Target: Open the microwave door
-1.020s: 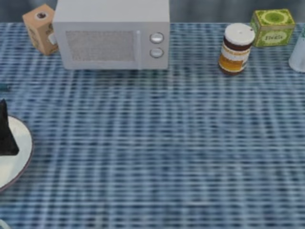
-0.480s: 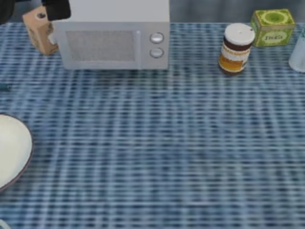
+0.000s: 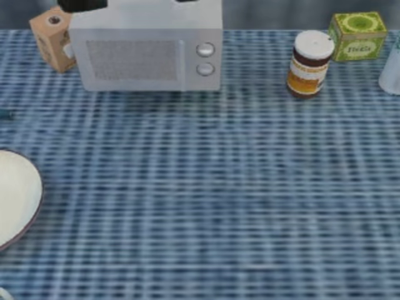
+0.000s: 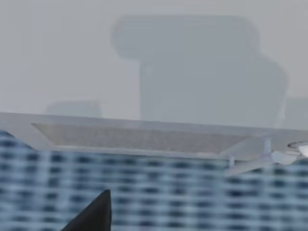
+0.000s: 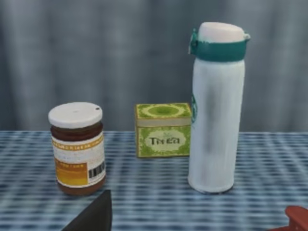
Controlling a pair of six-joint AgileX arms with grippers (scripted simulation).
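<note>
The light-grey microwave (image 3: 145,44) stands at the table's back left. Its door (image 3: 131,60), with a speckled mesh window, lies flat against the front, and the slim handle bar (image 3: 182,62) sits beside two round knobs (image 3: 205,59). Dark parts of my left arm (image 3: 82,5) poke in at the top edge, above the microwave's back. The left wrist view looks down over the microwave top (image 4: 72,57) to the door's upper edge (image 4: 139,137) and handle (image 4: 269,155). One dark fingertip (image 4: 94,217) shows, with nothing held. My right gripper is parked, with one fingertip (image 5: 94,216) showing.
A tan carton (image 3: 53,37) stands left of the microwave. A brown jar with a white lid (image 3: 309,64), a green tea box (image 3: 357,35) and a white flask (image 5: 216,106) stand at the back right. A white plate (image 3: 15,197) lies at the left edge.
My left gripper left the spot over the plate, travelled to the back left, and now sits over the microwave's top. The door has not moved.
</note>
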